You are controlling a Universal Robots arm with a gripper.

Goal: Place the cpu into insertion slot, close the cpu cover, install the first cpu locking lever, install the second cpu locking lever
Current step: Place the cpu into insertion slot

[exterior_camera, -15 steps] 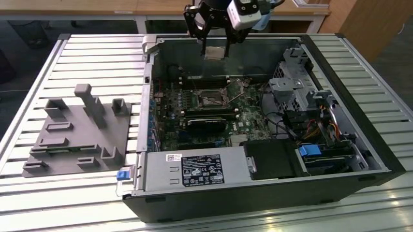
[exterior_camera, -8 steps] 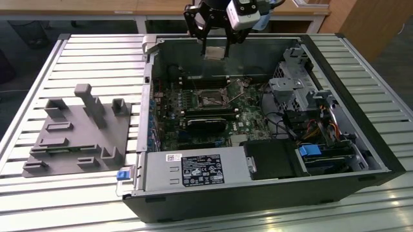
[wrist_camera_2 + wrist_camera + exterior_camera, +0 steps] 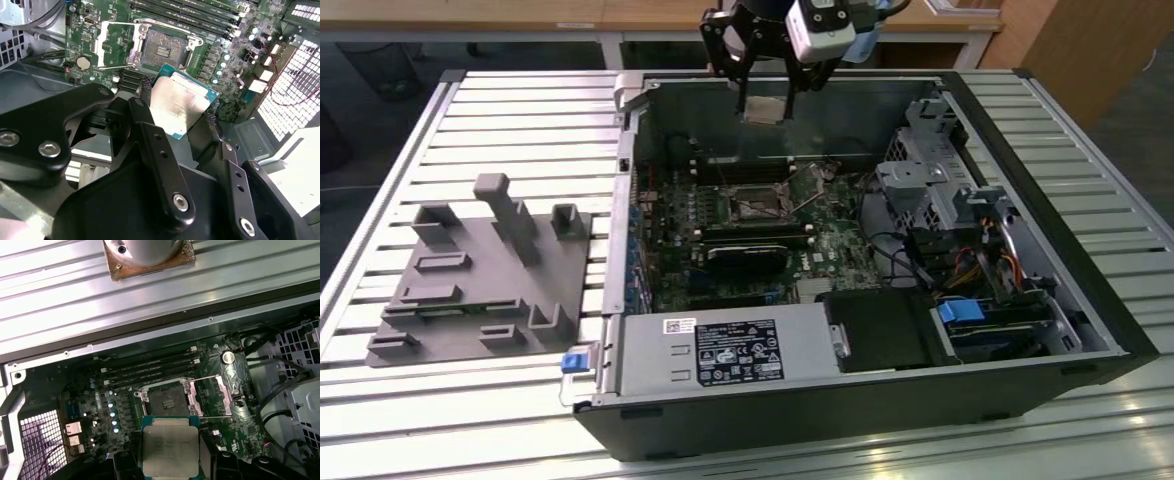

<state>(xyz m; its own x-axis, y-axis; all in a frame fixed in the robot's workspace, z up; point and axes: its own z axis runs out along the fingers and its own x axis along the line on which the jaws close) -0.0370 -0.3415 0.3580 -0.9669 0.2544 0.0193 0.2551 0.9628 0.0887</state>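
My gripper (image 3: 767,104) hangs above the far end of the open computer case, shut on the cpu (image 3: 765,111) by two opposite edges. In both wrist views the cpu (image 3: 182,105) (image 3: 170,446) shows its silvery face between the black fingers (image 3: 150,130). It is held in the air, apart from the board. The insertion slot (image 3: 167,401) (image 3: 160,47) (image 3: 754,206) lies bare on the green board with its dark centre exposed. The cpu cover (image 3: 216,394) (image 3: 117,45) is swung open beside the slot. A thin wire lever (image 3: 216,416) stands out along the cover's edge.
The case (image 3: 1067,330) lies open on a slatted aluminium table (image 3: 520,110). A grey moulded fixture (image 3: 480,280) sits at the exterior view's left. Long black memory slots (image 3: 150,367), a power supply (image 3: 720,352), a drive cage (image 3: 941,180) and loose cables (image 3: 907,260) surround the socket.
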